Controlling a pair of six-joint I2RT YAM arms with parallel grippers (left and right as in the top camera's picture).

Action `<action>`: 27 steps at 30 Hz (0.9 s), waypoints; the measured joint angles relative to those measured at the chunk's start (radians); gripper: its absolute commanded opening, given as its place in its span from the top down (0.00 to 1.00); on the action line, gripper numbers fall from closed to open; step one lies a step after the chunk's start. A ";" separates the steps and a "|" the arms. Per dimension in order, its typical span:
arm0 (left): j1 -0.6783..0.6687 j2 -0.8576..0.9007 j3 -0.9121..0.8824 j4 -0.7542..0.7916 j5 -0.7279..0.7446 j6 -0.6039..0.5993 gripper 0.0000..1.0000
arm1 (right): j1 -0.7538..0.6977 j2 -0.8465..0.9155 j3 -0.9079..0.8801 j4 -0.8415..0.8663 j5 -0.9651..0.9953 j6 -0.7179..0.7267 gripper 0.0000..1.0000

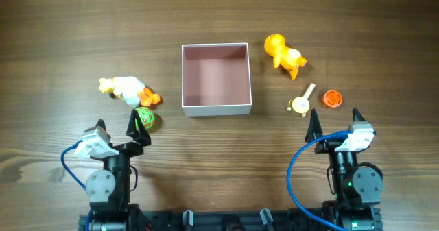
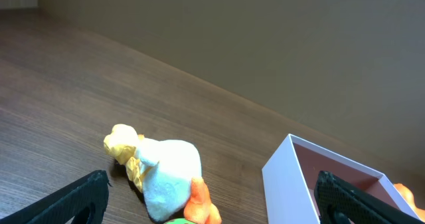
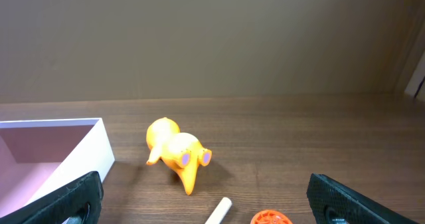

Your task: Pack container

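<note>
Both arms wait at the near edge of the table (image 1: 55, 39). The container (image 1: 216, 109) stands dead centre, farther out and between them, its pink floor bare. The left gripper (image 1: 118, 126) is spread wide with nothing in it, and the right gripper (image 1: 335, 118) is the same, fingers apart and empty.

So what's closest? On the left, a green ball (image 1: 145, 118) lies right by the left gripper's inner finger. Just beyond it is a white duck (image 1: 127, 89), its long axis running left to right across the line of reach, orange feet toward the container. On the right, an orange disc (image 1: 332, 99) and a small cream peg toy (image 1: 302, 102) lie just ahead of the right gripper. An orange elephant toy sits farther out, near the container's far right corner.

My read is that each side feeds inward: the container lies far and right of the left gripper, far and left of the right one.
</note>
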 measured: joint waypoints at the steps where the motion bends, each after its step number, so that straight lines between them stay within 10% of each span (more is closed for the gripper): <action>1: 0.000 0.000 0.000 0.000 0.000 0.000 0.00 | 0.000 0.000 0.000 0.000 0.000 0.000 0.00; 27: 0.000 0.000 0.000 0.000 0.079 0.211 0.00 | 0.002 0.000 0.000 0.016 0.156 -0.001 0.00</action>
